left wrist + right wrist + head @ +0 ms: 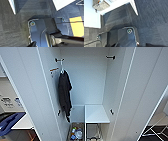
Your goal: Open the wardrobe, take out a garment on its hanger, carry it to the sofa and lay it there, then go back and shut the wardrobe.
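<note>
Grey carpet [149,16] is lying under my arms. I am facing the wardrobe [30,97], doors standing open, a black garment [64,94] hanging inside. Whether either pincer is clenched, I cannot tell.

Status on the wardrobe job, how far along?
Done: wardrobe doors stand open. The black garment hangs on the rail, not yet taken out. Nothing visibly in hand. Left: taking the garment out on its hanger, laying it on the sofa, then closing the doors.

The wardrobe [87,79] is showing plain white; inside it, a black garment [64,94] is hanging on a white hanger [61,69].
</note>
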Controlling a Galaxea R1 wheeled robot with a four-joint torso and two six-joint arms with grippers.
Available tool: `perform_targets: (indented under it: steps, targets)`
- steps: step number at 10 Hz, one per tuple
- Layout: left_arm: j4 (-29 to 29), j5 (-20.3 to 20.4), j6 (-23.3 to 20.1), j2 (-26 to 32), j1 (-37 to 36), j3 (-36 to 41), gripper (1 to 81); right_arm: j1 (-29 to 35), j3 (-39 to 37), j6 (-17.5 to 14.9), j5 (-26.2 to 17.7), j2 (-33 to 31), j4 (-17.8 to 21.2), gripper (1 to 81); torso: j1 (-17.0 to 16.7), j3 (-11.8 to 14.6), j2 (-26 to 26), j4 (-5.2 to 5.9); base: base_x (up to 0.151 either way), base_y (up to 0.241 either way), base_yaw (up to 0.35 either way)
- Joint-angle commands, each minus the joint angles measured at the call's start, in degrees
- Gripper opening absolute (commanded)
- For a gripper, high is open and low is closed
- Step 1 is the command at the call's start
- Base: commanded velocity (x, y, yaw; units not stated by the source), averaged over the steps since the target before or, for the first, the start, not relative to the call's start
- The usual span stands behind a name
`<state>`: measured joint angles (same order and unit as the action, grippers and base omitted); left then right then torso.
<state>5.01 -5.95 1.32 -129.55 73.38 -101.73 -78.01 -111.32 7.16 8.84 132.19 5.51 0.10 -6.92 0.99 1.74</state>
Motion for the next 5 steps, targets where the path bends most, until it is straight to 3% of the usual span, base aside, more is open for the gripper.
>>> perform_targets:
  steps: [1,3,5]
  targets:
    - [-8.24,0.4,-0.09,8.67,-6.87,2.68,81.1,6.67,1.74,3.82,-2.6,-7.08,0.47,81.1,0.0,0.0,0.0,0.0,0.0,0.0,0.0]
    - [-13.78,1.82,-0.09,12.88,-9.86,2.42,81.1,9.47,1.48,6.01,-2.51,-9.54,0.38,81.1,0.0,0.0,0.0,0.0,0.0,0.0,0.0]
    - [-15.37,1.21,0.0,16.67,-14.16,2.76,81.1,13.33,1.64,6.38,-2.51,-12.09,0.38,81.1,0.02,0.0,-0.02,0.0,0.0,0.0,0.0]
